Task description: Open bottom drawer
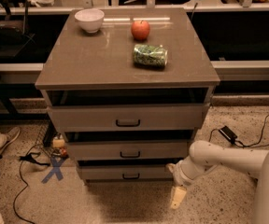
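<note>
The bottom drawer (125, 172) is the lowest front of the grey cabinet (125, 69), a shallow grey-beige panel with a small black bar handle (131, 176). It sits near the floor under the middle drawer (127, 150) and top drawer (125, 118). My gripper (176, 197) hangs low at the cabinet's lower right corner, just right of and below the bottom drawer's front, pointing down towards the floor. It holds nothing. My white arm (228, 160) reaches in from the right.
On the cabinet top stand a white bowl (89, 20), a red apple (140, 30) and a green can (150, 55). Cables and a blue tape cross (55, 169) lie on the floor at left. A black power adapter (229, 134) lies at right. A shoe (3, 141) shows at far left.
</note>
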{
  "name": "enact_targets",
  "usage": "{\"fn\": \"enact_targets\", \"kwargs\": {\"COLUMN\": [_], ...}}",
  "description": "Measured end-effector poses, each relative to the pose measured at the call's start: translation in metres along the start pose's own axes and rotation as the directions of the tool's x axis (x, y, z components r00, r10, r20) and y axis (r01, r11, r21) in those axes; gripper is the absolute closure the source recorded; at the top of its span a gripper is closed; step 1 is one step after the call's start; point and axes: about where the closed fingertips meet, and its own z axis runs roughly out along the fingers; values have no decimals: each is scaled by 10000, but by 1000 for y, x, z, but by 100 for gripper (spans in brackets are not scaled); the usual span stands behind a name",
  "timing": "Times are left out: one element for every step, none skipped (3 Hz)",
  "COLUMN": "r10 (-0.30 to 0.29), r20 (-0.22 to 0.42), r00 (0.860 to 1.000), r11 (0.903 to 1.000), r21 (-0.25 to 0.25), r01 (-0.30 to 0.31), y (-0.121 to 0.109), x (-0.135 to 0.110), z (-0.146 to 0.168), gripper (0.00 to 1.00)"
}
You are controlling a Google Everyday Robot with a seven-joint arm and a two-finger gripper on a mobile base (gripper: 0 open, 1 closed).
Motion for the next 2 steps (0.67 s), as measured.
{"fn": "enact_targets", "kwargs": {"r10": [-63,-476], "r20": [501,745], "r00": [9987,9961], "r11": [10000,9987], "r21": [-27,226], "r01": [64,460], "y": [-6,-26], "x": [4,10], "z": [11,45], "gripper": [0,0]}}
